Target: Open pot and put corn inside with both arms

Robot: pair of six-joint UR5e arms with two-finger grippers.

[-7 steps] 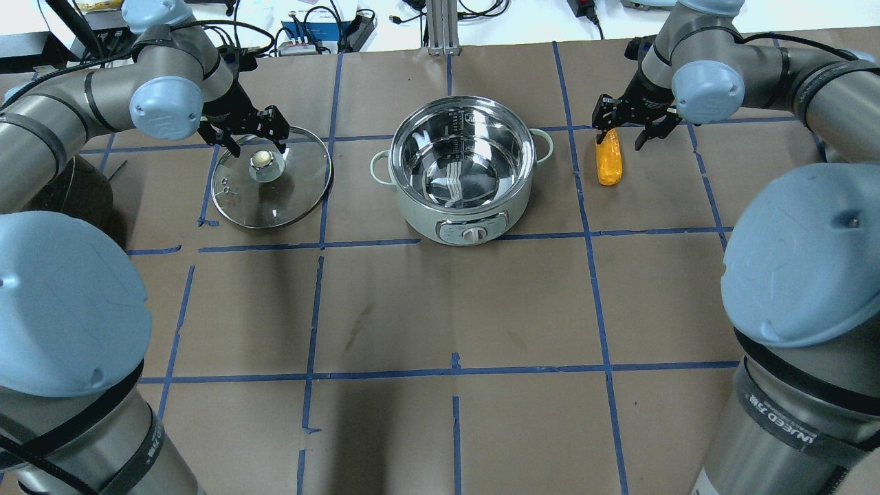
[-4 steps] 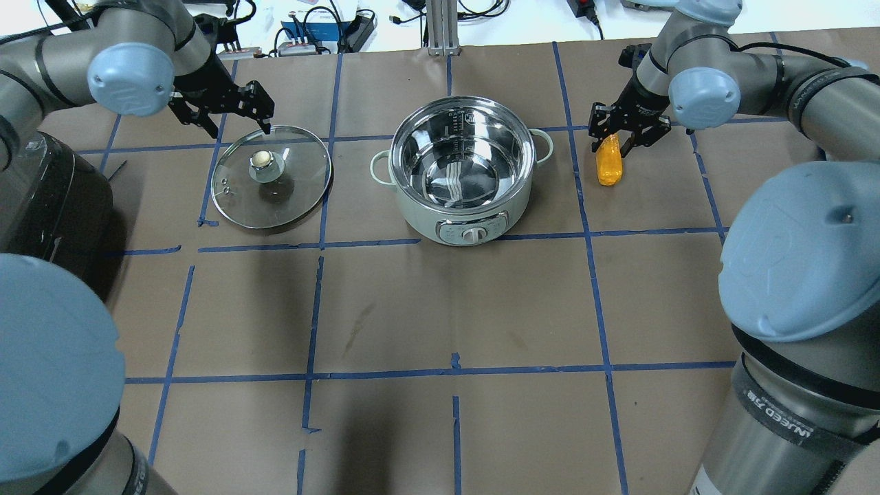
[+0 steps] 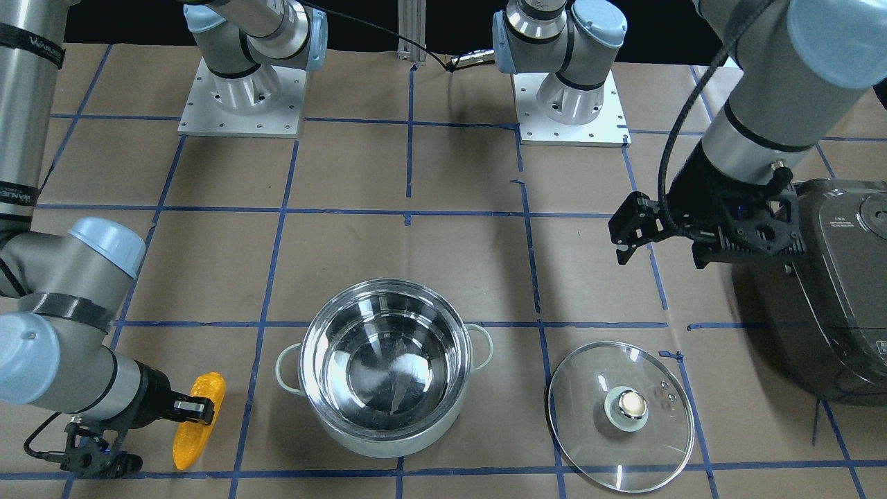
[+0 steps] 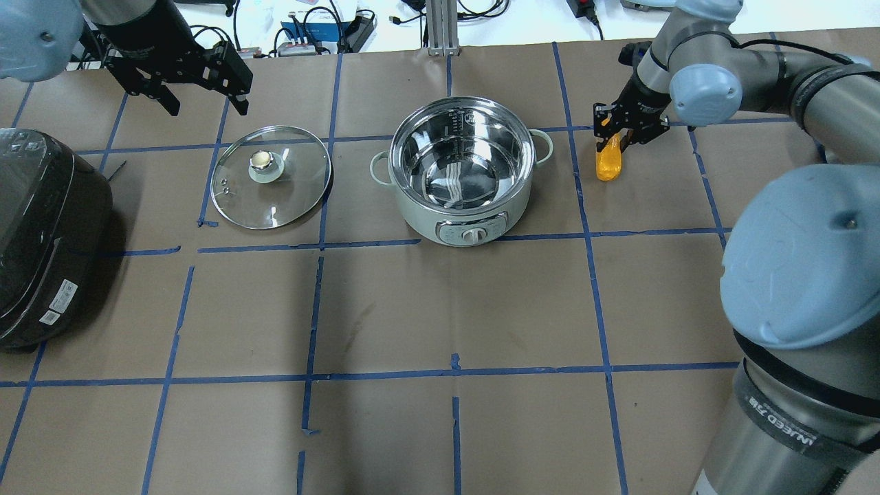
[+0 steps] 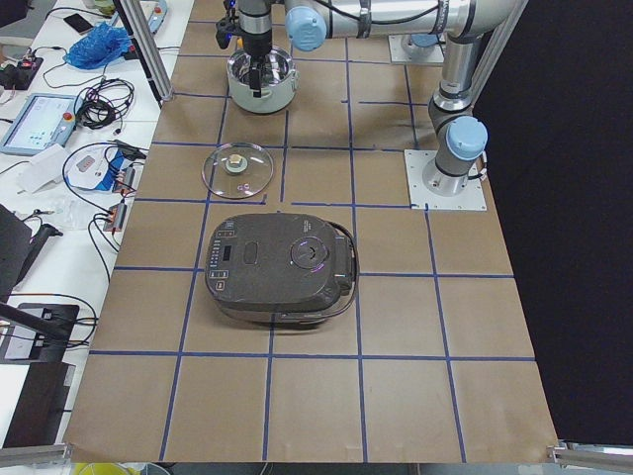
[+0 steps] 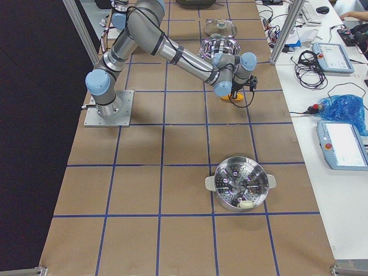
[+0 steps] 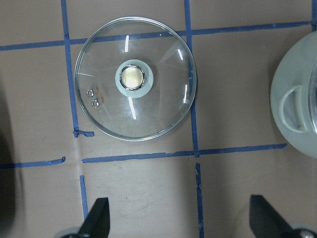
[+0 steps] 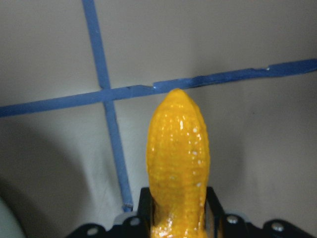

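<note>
The pot stands open at the table's middle, shiny inside and holding nothing; it also shows in the front view. Its glass lid lies flat on the table to the pot's left, knob up, and shows in the left wrist view. The yellow-orange corn lies right of the pot. My right gripper is shut on the corn's far end; the right wrist view shows the cob between both fingers. My left gripper is open and empty, raised behind the lid.
A dark grey rice cooker sits at the table's left end, close under my left arm. A second steel pot with a steamer insert stands far off toward the right end. Cables and devices line the far edge.
My left gripper has risen and drawn back from the lid's knob toward the far left. My right gripper has closed on the corn's far end.
</note>
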